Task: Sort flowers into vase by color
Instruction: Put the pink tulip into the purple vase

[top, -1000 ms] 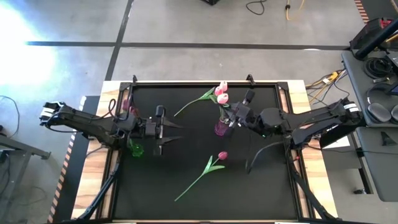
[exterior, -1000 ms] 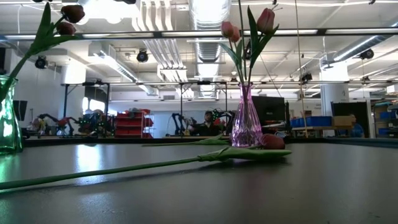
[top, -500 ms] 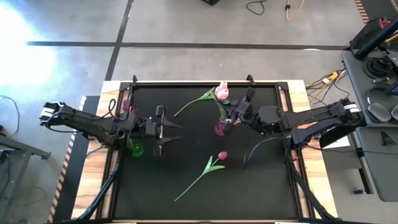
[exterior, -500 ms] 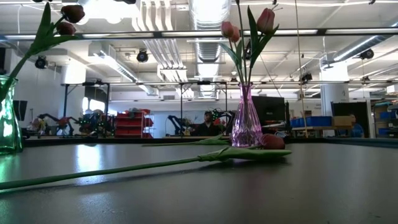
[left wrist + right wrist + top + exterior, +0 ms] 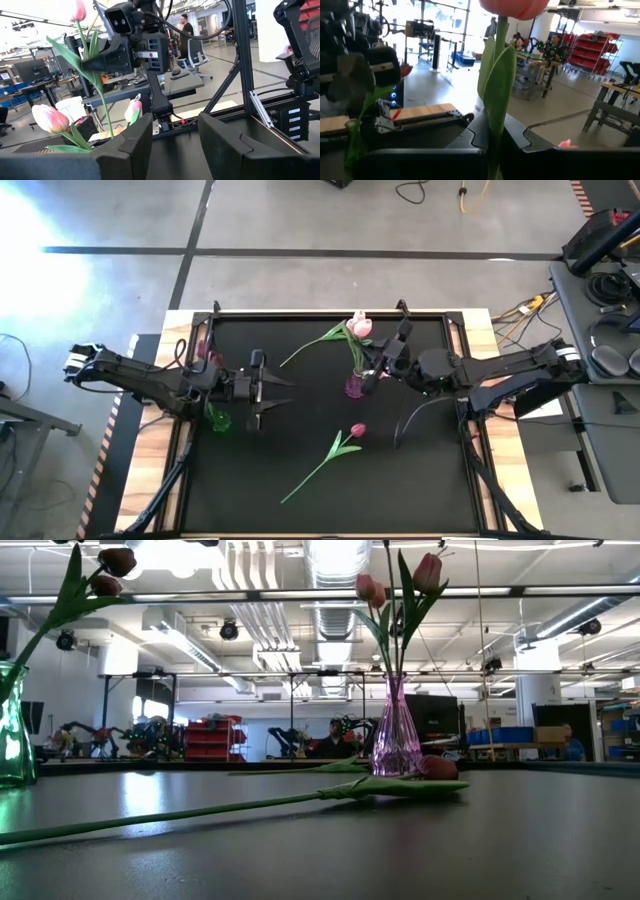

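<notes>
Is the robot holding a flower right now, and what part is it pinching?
Yes. The right pincer is shut on the thin green stem of a pink tulip, below its leaves, above the pink glass vase. The left pincer is open and holds nothing.

Two dark, cable-draped arms (image 5: 150, 383)

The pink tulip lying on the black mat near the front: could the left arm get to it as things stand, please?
Probably yes. The left gripper is open and holds nothing, and bare black mat lies between it and the loose pink tulip. The right gripper is shut on another tulip's stem, over by the pink glass vase.
</notes>
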You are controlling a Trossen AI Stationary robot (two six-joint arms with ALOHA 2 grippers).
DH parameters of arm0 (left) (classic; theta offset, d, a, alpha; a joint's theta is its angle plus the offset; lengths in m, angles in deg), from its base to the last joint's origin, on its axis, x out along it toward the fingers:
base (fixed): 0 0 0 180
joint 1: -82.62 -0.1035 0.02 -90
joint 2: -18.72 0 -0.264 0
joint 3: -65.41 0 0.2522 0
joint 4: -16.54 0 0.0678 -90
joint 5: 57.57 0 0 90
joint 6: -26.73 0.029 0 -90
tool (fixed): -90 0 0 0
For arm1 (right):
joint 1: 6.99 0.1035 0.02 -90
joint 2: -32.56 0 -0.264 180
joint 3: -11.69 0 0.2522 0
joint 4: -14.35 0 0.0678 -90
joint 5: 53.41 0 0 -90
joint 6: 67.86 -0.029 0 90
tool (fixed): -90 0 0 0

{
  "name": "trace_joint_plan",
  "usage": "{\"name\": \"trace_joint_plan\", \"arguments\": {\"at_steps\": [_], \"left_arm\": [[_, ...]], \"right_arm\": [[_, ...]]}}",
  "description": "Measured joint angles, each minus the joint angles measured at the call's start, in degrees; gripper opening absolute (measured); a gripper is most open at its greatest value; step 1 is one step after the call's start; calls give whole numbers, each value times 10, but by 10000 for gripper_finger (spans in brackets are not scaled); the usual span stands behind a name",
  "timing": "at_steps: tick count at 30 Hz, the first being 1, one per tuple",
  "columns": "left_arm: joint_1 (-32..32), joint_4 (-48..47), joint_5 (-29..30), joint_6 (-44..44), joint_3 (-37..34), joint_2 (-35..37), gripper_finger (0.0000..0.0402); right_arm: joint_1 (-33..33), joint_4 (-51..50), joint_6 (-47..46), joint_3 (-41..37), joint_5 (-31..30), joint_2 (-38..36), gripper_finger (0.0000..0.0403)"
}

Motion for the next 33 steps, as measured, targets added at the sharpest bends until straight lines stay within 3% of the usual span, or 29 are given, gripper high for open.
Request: {"name": "trace_joint_plan", "arguments": {"at_steps": [8, 21, 24, 30, 33], "left_arm": [[0, 0, 0, 0, 0, 0, 145], [0, -5, 0, 0, 0, -1, 145], [0, -4, 0, 0, 0, -2, 145], [0, -5, 0, 0, 0, -7, 145], [0, -4, 0, 0, 0, -7, 145]], "right_arm": [[0, -1, 2, -5, -91, 7, 15], [0, -37, 5, -6, -95, 18, 107], [-3, -43, 5, -6, -94, 18, 99], [-9, -42, 28, 1, -95, 16, 24], [-13, -44, 38, 14, -94, 14, 14]]}}
